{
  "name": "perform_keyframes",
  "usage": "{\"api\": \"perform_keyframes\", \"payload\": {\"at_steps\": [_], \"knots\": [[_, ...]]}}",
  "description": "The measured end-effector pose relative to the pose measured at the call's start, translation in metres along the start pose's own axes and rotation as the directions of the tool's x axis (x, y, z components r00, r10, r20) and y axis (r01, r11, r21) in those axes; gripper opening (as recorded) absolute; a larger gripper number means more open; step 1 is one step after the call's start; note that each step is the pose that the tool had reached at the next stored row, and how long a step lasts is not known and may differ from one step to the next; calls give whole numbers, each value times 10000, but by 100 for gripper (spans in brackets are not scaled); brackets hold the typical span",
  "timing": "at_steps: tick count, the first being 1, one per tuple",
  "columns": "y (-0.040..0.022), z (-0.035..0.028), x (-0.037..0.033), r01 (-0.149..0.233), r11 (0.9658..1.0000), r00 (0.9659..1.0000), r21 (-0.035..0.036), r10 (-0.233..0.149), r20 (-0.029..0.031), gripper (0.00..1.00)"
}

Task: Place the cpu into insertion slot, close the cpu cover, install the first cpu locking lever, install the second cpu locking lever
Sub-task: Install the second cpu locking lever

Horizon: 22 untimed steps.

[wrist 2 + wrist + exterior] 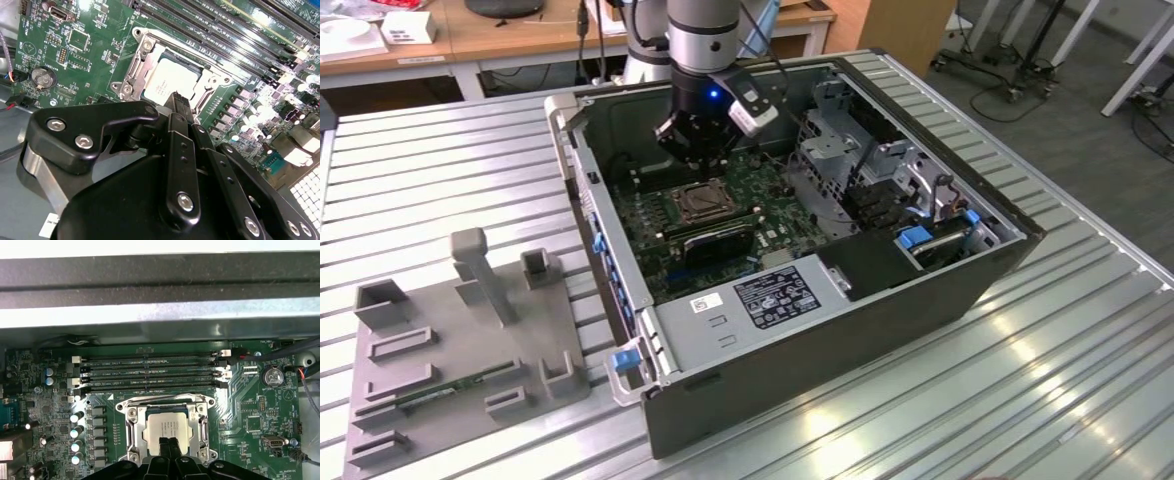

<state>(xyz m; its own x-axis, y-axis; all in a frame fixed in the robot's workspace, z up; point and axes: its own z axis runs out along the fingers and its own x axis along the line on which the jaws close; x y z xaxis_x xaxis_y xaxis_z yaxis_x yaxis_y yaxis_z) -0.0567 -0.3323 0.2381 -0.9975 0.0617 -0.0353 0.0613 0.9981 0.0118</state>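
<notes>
The cpu (pixel 167 427) is lying flat, pale metal face up, inside the insertion slot (pixel 131 428) on the green motherboard (pixel 260 410), and in both wrist views the silvery frame of the cpu cover (pixel 131 70) appears to be lying around the chip rather than standing up on its hinge (whether it is fully seated I cannot tell). Beside the socket the long black memory slots (pixel 150 372) are running parallel to one of its edges. The claw (pixel 168 446) is hanging directly above the near edge of the chip, its two black fingertips (pixel 163 447) pressed together with no gap showing between them and nothing held, their tips appearing to sit over or on the chip's edge; contact itself is too close to call. So the chip is lying straight below and slightly ahead of the fingertips, with the socket square to the line of the fingers. In the exterior view the arm is reaching steeply down into the open computer case (pixel 961 270), wrist nearly vertical, the claw (pixel 698 160) hovering just over the socket (pixel 700 203) near the case's middle. The case is resting on a ribbed metal counter (pixel 1067 390), with a grey parts fixture (pixel 454 340) lying well apart toward the exterior view's left
</notes>
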Motion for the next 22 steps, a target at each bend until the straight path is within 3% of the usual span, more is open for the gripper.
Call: {"api": "perform_keyframes", "payload": {"at_steps": [22], "knots": [[-77,0,-5,-2,10000,10000,-1,2,1,11]]}}
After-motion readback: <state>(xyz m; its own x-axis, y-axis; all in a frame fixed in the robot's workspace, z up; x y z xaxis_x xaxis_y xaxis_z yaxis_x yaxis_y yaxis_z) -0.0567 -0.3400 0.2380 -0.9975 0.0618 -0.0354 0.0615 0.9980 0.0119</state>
